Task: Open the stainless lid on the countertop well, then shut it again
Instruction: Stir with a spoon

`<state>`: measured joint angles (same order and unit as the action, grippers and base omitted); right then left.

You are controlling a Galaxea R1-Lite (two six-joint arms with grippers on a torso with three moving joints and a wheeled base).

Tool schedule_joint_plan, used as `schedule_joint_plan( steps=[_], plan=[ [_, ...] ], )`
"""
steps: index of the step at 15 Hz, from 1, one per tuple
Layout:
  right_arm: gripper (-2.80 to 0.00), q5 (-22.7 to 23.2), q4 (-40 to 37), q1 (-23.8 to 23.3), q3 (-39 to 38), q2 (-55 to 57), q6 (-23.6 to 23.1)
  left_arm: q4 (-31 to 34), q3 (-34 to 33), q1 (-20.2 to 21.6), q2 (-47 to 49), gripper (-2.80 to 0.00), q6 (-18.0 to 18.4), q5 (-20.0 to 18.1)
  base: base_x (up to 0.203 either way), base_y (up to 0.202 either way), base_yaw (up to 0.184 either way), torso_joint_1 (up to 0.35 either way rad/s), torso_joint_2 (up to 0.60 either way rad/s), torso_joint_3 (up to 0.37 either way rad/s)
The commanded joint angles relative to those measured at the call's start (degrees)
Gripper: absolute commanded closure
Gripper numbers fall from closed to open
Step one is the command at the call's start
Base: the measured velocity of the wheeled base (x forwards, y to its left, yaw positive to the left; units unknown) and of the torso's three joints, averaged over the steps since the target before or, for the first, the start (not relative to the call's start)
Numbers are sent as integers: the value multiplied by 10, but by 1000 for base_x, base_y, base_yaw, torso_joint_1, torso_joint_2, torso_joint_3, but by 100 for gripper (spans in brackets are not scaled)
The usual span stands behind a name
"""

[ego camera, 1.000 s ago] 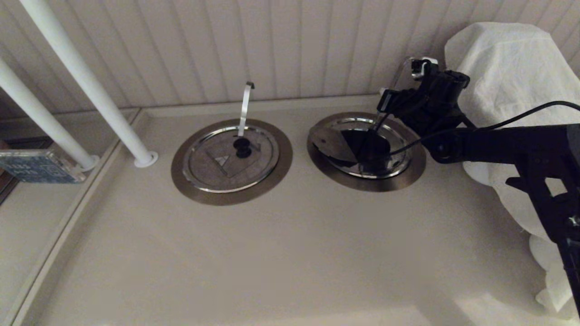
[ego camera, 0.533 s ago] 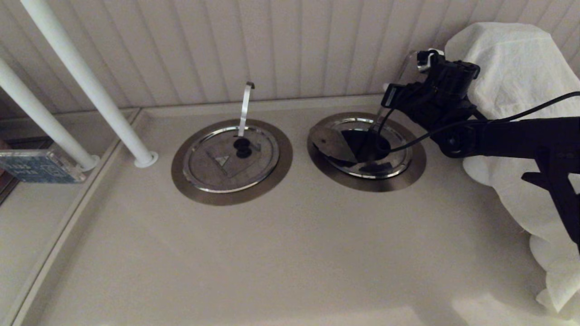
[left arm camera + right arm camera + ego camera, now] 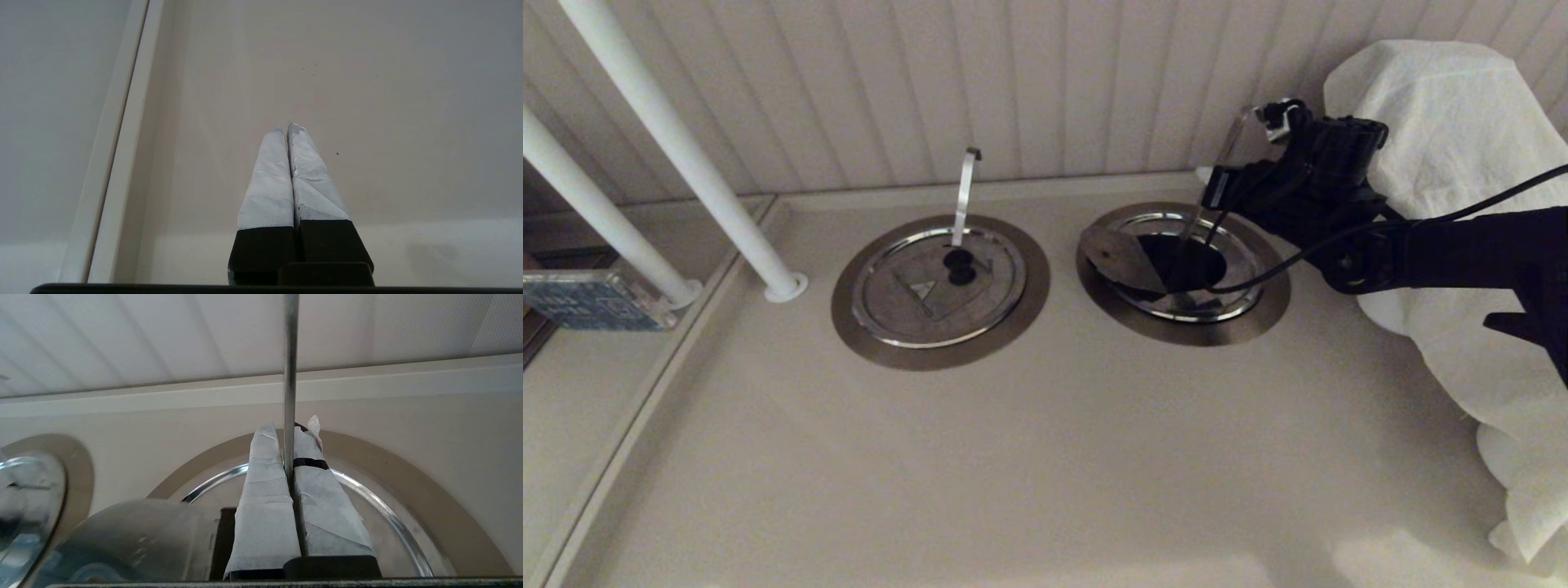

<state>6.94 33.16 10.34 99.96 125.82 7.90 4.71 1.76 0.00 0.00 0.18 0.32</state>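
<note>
Two round wells sat in the beige table (image 3: pixel 1013 457), seen from the head cam. Far left, two white poles (image 3: pixel 678 155) slanted down to the table edge, w/ a blue-patterned box (image 3: pixel 584 300) on the lower ledge beside them.

Left-centre: the twin lid (image 3: pixel 935 290) lay shut & flat in its brown ring, black knob at centre, and its upright handle (image 3: pixel 964 192) w/ hooked tip rose from the far side.

The left gripper (image 3: pixel 286 130) showed only in its own wrist cam: jaws pressed together, nothing between them, hanging over bare table next to a raised border strip.

Right-centre: the countertop well (image 3: pixel 1262 314) w/ its wide dull-brown ring. The stainless lid (image 3: pixel 1233 282) rested on it, but its wedge flap (image 3: pixel 1119 260) was folded up & back toward the left, leaving a dark opening into the well. The flat steel utensil handle (image 3: pixel 1232 143) leaned up out of that opening toward the back wall.

The right gripper (image 3: pixel 1278 122) was partway up the handle, above the far rim of the well. In the right wrist cam, the taped fingers (image 3: pixel 267 486) were closed tight on the thin steel strip (image 3: pixel 290 375), which ran straight between them w/ no gap visible.

Far right: a white cloth (image 3: pixel 1445 131) draped over something bulky, behind & under the right arm.
</note>
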Motion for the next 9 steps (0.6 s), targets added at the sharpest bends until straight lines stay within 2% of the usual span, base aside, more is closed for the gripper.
schedule_joint_plan(
  steps=[1, 9],
  plan=[
    [0, 2, 2, 2, -16, -20, 0, 0, 0, 0, 0, 0, 0, 0, 0, 0, 0, 0, 0, 0],
    [0, 65, -32, 3, -84, -90, -13, 0, 0, 0, 0, 0, 0, 0, 0, 0, 0, 0, 0, 0]
  ],
)
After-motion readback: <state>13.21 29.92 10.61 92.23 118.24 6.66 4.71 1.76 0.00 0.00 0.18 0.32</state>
